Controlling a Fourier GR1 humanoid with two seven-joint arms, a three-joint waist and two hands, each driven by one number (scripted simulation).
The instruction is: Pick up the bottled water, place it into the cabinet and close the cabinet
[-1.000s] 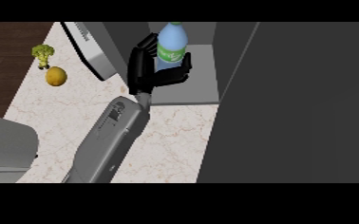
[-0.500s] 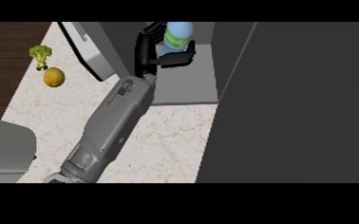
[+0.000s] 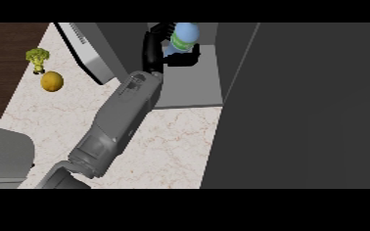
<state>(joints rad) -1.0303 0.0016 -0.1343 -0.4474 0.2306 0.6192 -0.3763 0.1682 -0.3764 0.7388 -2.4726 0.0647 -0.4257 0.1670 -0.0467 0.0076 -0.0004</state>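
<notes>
Grip is shown on the bottled water (image 3: 185, 35): the left robot hand (image 3: 151, 54) is wrapped round it, with black fingers (image 3: 160, 28) curled over the far left side and the thumb (image 3: 184, 59) hooked across the near side. And the bottle is seen inside the open cabinet (image 3: 189, 85), up at the back of the grey compartment, close to the top of the view. Its pale blue top and green label are left showing between fingers and thumb. The lower part is hidden by the hand, so whether it is set down on the cabinet floor or carried just above it cannot be told.

The grey forearm (image 3: 119, 120) is stretched on a long diagonal from the lower left, across the marbled desk (image 3: 177, 144) and over the cabinet's front lip. Beside the cabinet at the left is a pale slanted appliance. The right of the view is filled by a broad dark panel (image 3: 303, 103).

Out on the desk's left, well apart from the action, a head of broccoli (image 3: 37, 56) is placed just behind a round yellow fruit (image 3: 52, 81). A grey rounded object (image 3: 14, 156) is cut off by the left edge; what it is cannot be told.
</notes>
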